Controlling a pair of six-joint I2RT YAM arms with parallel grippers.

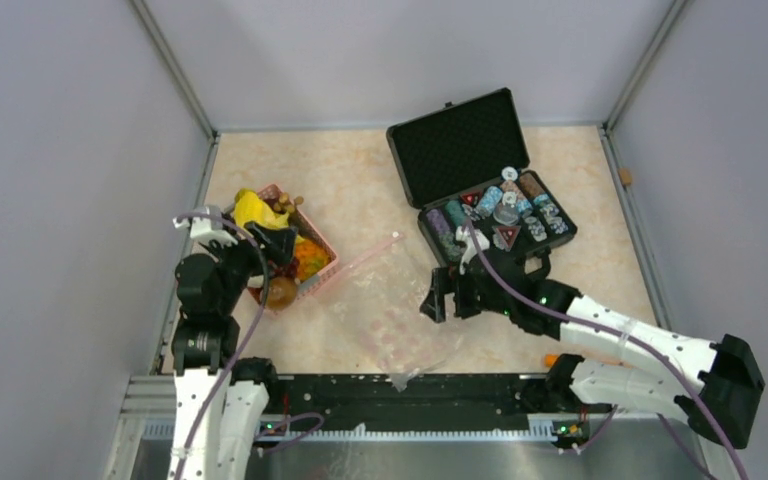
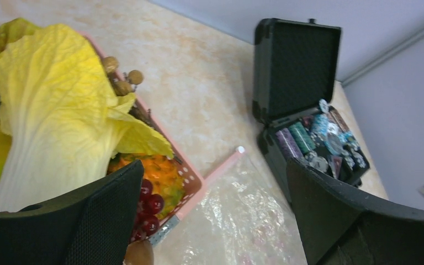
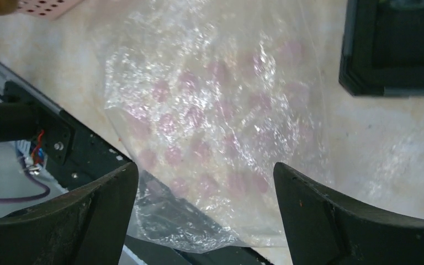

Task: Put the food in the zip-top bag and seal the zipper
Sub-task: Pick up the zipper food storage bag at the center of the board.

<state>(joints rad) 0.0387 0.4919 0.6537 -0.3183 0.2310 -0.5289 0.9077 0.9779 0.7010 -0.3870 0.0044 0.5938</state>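
Wide-spread left hand (image 2: 212, 182) over pink basket (image 2: 192, 178), black case (image 2: 298, 61) beyond zip-top bag (image 2: 243, 215).

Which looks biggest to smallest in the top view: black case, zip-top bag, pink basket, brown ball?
1. black case, lid open
2. zip-top bag; its clear edges are faint, so this rank is less sure
3. pink basket
4. brown ball

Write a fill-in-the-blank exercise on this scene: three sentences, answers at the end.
The food is piled in the pink basket on the ____ side of the table.
The zip-top bag lies flat with ____ food inside.
The right gripper hangs over the bag, jaws ____.
Missing words: left; no; open.
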